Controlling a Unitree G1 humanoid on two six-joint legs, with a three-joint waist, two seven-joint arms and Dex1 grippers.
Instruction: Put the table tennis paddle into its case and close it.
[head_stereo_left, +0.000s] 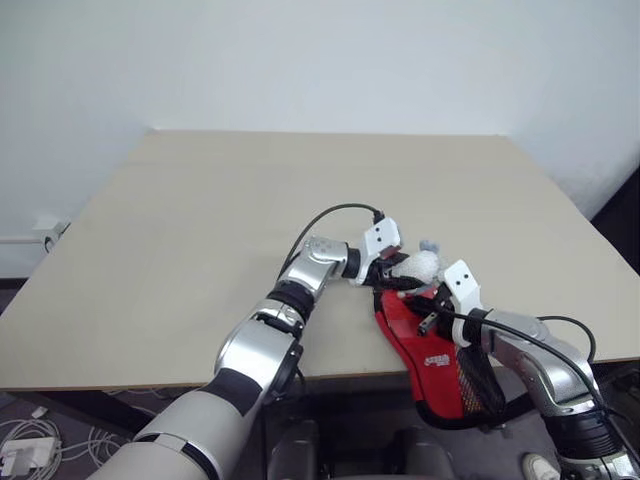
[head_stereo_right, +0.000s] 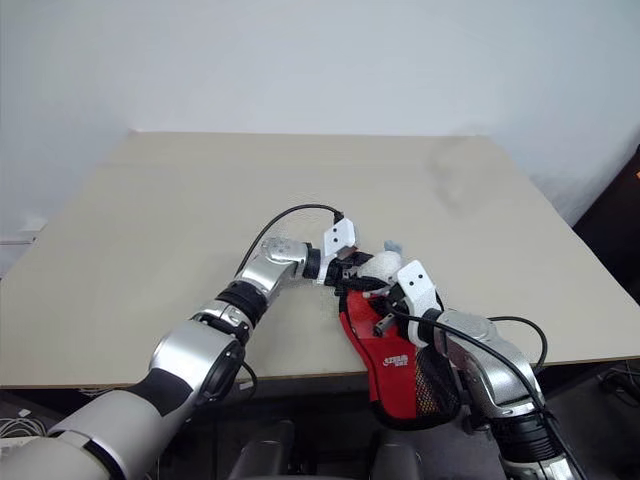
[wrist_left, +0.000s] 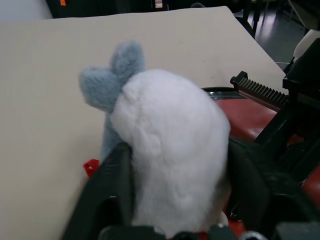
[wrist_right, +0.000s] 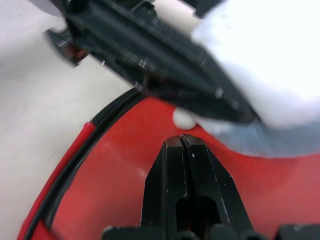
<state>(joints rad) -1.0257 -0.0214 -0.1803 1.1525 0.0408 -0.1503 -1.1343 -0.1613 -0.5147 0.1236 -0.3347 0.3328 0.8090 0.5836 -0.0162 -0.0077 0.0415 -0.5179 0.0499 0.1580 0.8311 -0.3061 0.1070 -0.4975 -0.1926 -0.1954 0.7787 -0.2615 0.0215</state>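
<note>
- The case (head_stereo_left: 432, 352) lies at the table's (head_stereo_left: 200, 230) near edge, toward the right corner, its narrow end hanging over the edge; red outside, black edging, mesh panel on its right side.
- The paddle cannot be made out apart from the case; I judge it is inside or hidden, but that cannot be told.
- The left gripper (wrist_left: 172, 200) has its fingers (wrist_left: 107, 185) standing either side of a white fluffy ball (head_stereo_left: 418, 266) with a grey tuft, at the case's far end; whether they press it or just flank it, I cannot tell.
- The right gripper (wrist_right: 186, 145) is clenched, fingertips together, resting on or just above the red surface.
- Step, as a judgement: closing the case, the ball likely hanging from the zip as its pull.
- Next move calls for a firm hold on the ball, drawing it along the edging while the right gripper opens and backs away from the case.
- A small white logo (head_stereo_left: 436, 362) shows on the red; the letters are too small to read.
</note>
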